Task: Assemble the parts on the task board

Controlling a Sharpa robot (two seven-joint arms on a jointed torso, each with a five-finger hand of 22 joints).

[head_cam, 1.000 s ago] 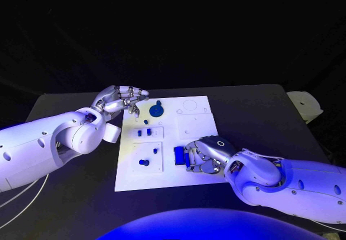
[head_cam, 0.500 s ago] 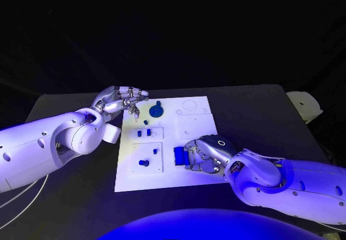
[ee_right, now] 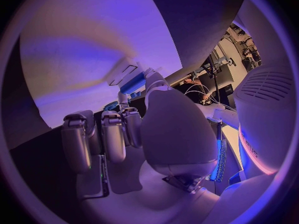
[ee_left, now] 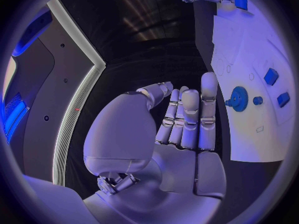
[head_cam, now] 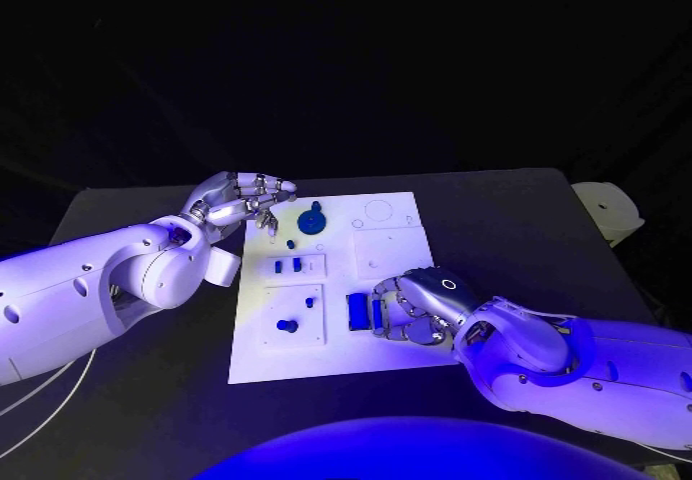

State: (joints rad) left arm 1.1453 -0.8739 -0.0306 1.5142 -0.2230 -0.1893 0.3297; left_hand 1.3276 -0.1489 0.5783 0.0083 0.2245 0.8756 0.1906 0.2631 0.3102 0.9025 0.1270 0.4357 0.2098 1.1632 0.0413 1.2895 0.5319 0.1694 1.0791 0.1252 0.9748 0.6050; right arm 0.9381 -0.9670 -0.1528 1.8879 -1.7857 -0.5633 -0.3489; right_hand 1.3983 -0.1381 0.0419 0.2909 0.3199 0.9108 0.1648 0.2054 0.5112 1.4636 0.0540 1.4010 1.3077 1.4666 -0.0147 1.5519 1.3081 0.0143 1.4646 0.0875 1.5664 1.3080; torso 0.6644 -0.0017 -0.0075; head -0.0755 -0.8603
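Observation:
The white task board lies mid-table. My right hand hovers over its near right part, fingers curled round the right side of a blue rectangular block. In the right wrist view the blue block sits at the thumb tip. My left hand hovers at the board's far left corner with fingers curled and nothing in them; the left wrist view shows the same left hand. On the board are a blue gear, a small peg, two small pieces and a knob.
A pale object stands at the table's right edge. Bare black table surrounds the board on the left, right and far sides. Empty round recesses mark the board's far right corner.
My right hand has slid slightly to the right, so more of the blue block shows on its left. The left hand has stayed put.

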